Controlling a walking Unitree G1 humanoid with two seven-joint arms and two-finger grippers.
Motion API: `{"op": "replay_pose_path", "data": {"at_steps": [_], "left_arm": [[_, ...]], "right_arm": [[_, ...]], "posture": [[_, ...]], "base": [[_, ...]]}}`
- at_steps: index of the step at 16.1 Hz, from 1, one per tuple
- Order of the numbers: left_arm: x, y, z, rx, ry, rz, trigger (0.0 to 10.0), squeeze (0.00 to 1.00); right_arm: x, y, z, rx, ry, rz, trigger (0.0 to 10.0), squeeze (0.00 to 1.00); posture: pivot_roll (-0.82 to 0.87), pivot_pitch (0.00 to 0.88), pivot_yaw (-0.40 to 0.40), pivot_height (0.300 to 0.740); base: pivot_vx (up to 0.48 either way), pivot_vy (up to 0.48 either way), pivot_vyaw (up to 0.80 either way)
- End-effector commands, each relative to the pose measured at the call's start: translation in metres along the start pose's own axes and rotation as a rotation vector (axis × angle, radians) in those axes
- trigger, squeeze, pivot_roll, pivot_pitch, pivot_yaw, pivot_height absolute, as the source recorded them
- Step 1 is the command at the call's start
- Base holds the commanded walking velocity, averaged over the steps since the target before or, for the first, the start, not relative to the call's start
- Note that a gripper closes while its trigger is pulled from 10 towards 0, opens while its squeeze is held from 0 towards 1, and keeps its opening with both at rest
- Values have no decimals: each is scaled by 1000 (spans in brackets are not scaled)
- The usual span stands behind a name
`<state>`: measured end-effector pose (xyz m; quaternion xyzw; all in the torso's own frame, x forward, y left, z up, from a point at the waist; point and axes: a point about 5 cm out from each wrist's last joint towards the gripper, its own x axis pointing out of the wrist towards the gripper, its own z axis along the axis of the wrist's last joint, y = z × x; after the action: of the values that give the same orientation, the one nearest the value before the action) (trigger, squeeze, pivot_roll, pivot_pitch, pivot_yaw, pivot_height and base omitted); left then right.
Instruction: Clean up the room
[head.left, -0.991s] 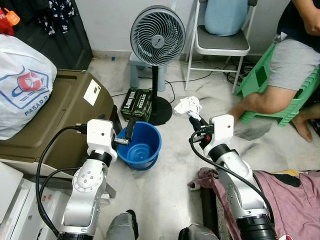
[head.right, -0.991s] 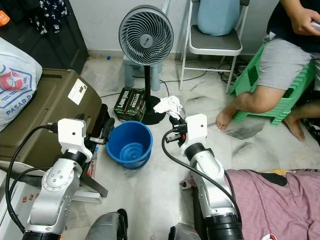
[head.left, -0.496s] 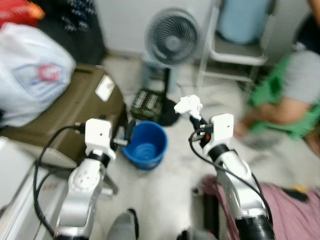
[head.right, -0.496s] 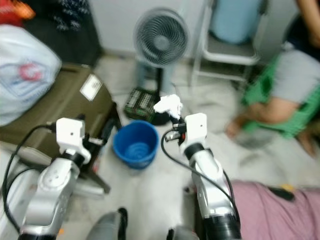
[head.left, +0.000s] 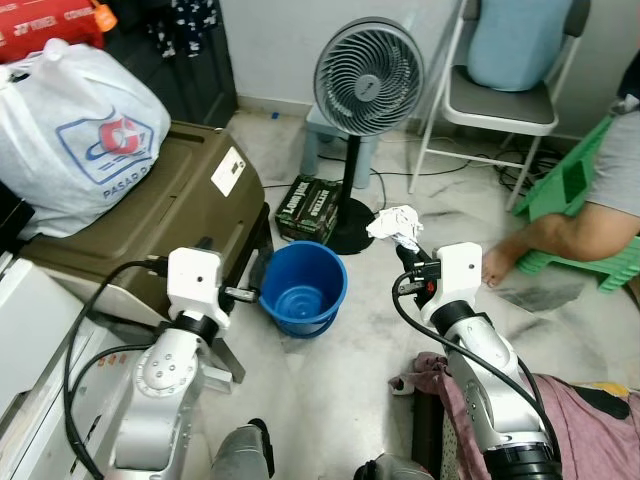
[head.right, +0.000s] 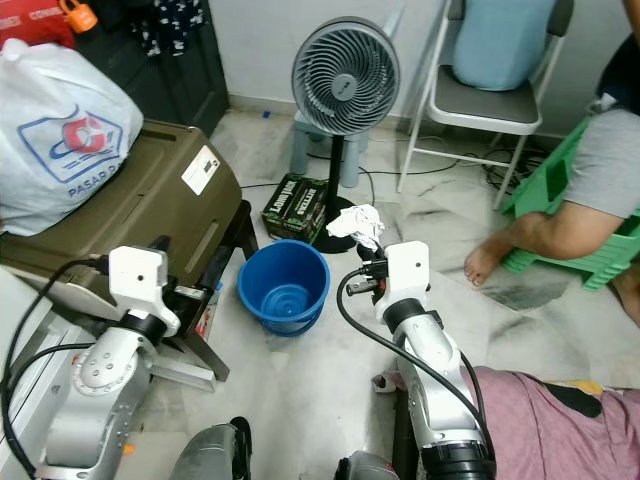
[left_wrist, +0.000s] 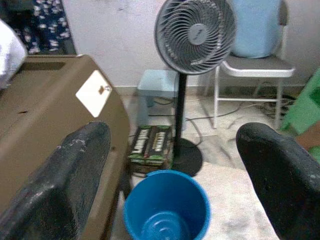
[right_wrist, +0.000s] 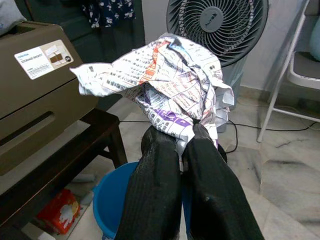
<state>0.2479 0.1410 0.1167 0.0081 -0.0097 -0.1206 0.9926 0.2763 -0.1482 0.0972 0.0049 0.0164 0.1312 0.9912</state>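
A crumpled sheet of printed paper (head.left: 395, 224) is pinched in my right gripper (head.left: 405, 252), which is shut on it and held just right of a blue bucket (head.left: 303, 287) on the floor. The right wrist view has the crumpled paper (right_wrist: 165, 80) above the two closed fingers (right_wrist: 155, 195), with the bucket's rim (right_wrist: 107, 200) below. My left gripper (head.left: 250, 294) is in the air, well above and short of the bucket; in the left wrist view its fingers (left_wrist: 65, 185) stand wide apart with the bucket (left_wrist: 167, 207) between them, holding nothing.
A standing fan (head.left: 368, 80) and a green-black box (head.left: 307, 207) are behind the bucket. A brown case (head.left: 150, 230) with a white plastic bag (head.left: 80, 135) is on the left. A folding chair (head.left: 510, 95), a seated person's leg (head.left: 560, 230) and a pink cloth (head.left: 560, 410) are on the right.
The camera has shifted, so the whole scene sits further right. My right gripper still holds the paper beside the bucket; the left gripper stays in the air, well above and short of the bucket.
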Motion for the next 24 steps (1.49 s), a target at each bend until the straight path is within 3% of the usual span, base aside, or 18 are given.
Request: {"op": "replay_pose_path", "data": {"at_steps": [1,21,24], "left_arm": [[-1,-1,4,-6,-18,-18,10000,0],[5,0,8,-6,-36,-21,10000,0],[5,2,7,11,-31,22,10000,0]], "right_arm": [[0,-2,6,-9,-18,-16,10000,0],[7,6,10,-7,-34,2,10000,0],[8,7,10,-5,-37,5,10000,0]], "posture": [[-18,99,-12,740],[-11,102,-8,740],[-10,101,-8,740]], "base": [[0,0,0],[261,0,0],[81,0,0]]}}
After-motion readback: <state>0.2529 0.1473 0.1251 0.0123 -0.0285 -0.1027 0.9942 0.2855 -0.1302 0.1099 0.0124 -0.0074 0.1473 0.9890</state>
